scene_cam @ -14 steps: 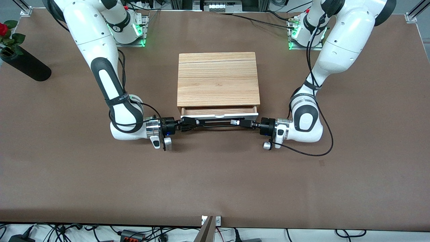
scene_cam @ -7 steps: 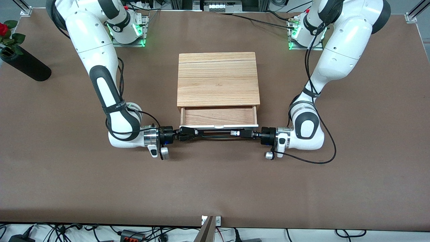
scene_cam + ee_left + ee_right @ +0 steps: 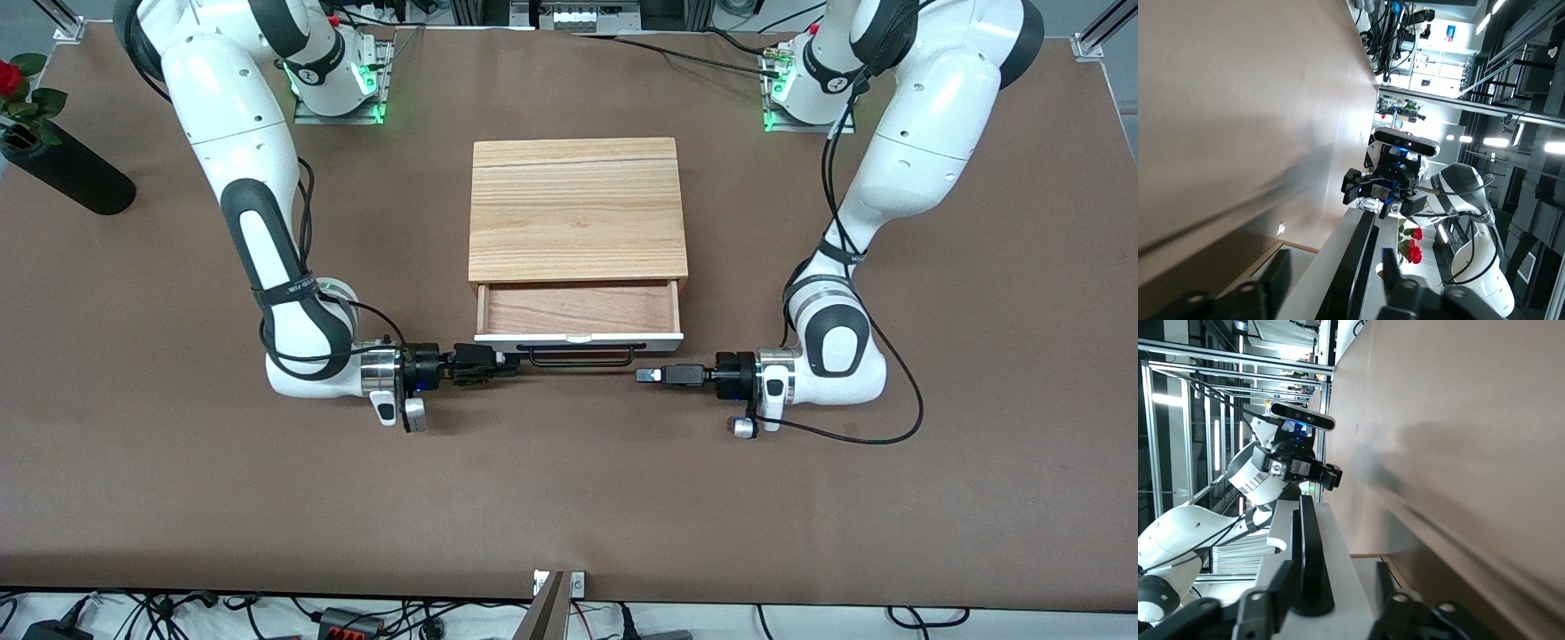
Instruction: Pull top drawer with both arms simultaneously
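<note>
Front view shows the top drawer point(image 3: 580, 313) pulled out of the wooden cabinet point(image 3: 578, 209), its light wood bottom exposed and its white front panel on the side nearer the camera. A thin black wire handle point(image 3: 582, 357) sticks out from that panel.

Both of the 2 arms lie low over the table point(image 3: 569, 498), reaching in from either end. The right gripper point(image 3: 508, 364) sits at the handle's end toward the right arm's side, just beside the drawer's corner. From the right wrist view the handle runs between its black fingers point(image 3: 1265, 600), which stand apart on either side of the bar; whether they press it I cannot tell.

The left gripper point(image 3: 642, 375) hangs just clear of the handle's end toward the left arm's side, not touching it. In the left wrist view its fingers point(image 3: 1275, 280) are spread, with the white front edge and black bar passing between them, nothing clamped.

A black vase point(image 3: 67, 169) with a red rose point(image 3: 9, 76) stands at the right arm's end of the table.
</note>
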Motion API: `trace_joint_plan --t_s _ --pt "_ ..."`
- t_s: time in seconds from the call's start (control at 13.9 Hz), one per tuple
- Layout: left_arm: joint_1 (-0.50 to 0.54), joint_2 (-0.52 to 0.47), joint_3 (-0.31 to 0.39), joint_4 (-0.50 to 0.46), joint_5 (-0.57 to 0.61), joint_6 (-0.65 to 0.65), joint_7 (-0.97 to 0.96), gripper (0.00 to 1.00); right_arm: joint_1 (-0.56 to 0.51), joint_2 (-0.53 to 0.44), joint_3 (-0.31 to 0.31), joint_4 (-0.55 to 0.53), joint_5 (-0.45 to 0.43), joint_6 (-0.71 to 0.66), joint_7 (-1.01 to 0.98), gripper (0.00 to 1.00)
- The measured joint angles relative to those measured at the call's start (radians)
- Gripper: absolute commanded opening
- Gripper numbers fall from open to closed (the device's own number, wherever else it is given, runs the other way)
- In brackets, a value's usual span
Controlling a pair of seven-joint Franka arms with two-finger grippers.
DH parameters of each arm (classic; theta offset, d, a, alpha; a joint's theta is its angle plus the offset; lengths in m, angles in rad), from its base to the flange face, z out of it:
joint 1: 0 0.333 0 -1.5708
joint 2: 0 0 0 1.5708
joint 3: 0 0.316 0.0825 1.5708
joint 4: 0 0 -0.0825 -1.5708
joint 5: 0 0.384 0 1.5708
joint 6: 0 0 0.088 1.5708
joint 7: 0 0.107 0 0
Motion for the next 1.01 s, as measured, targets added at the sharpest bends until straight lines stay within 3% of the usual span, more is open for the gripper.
trace_joint_plan --t_s 0.22,0.43,0.72,1.01 --pt "0.000 0.000 0.007 0.026 0.004 0.002 -0.002 1.00 -0.003 -0.011 -0.001 0.008 -0.008 0.000 0.000 1.00" --pt "0.008 -0.003 0.015 0.097 0.093 0.002 -0.070 1.00 -0.005 -0.057 -0.033 0.019 -0.155 -0.001 0.071 1.00" --pt "0.045 -0.041 0.017 0.179 0.361 0.000 -0.162 1.00 -0.009 -0.192 -0.042 0.030 -0.587 -0.001 0.322 1.00" --pt "0.096 -0.157 0.018 0.193 0.727 -0.055 -0.260 1.00 -0.006 -0.285 -0.073 0.029 -1.059 -0.028 0.377 1.00"
